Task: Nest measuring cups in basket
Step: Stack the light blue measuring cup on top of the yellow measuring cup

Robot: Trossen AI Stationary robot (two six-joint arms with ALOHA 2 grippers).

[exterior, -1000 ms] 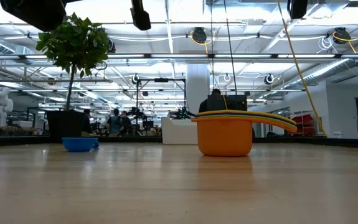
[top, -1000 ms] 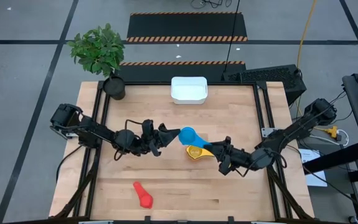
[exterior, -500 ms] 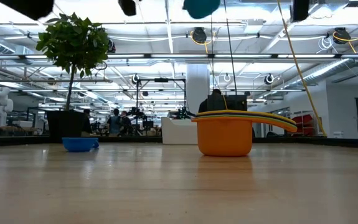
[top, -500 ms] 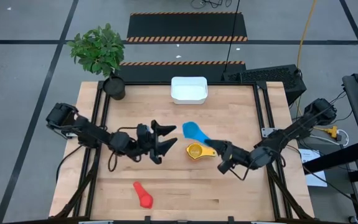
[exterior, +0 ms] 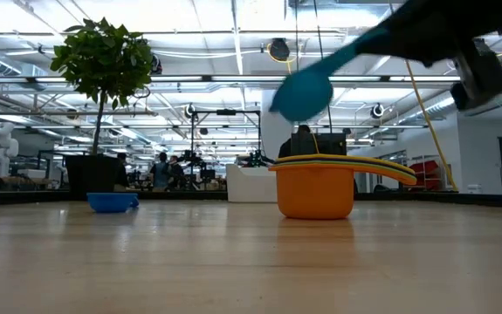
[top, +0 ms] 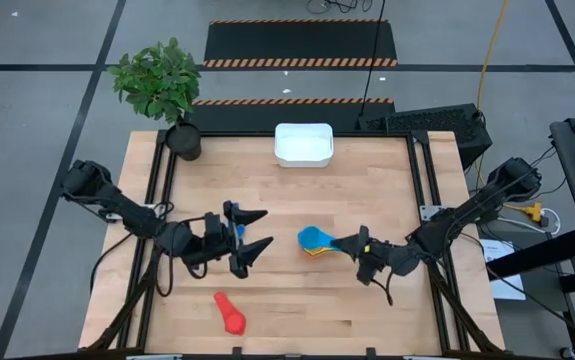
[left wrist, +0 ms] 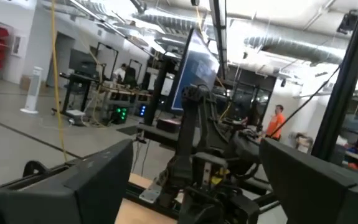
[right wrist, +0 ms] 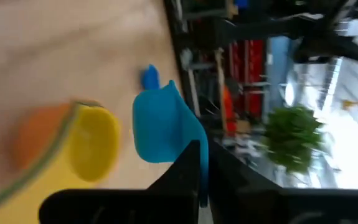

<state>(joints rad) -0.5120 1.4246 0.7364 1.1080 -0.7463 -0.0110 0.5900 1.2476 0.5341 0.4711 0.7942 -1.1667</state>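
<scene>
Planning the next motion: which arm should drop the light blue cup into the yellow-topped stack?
Right. The right gripper is shut on the light blue cup, held just above the stack. The left gripper is open, empty, and off to the side.

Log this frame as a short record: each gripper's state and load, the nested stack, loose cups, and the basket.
right gripper: shut on the light blue cup by its handle, above the stack
left gripper: open, empty, left of the stack
stack: orange cup outermost, green and yellow inside, on the table
loose cups: red cup, small blue cup
basket: at the far edge, nothing visible in it
</scene>
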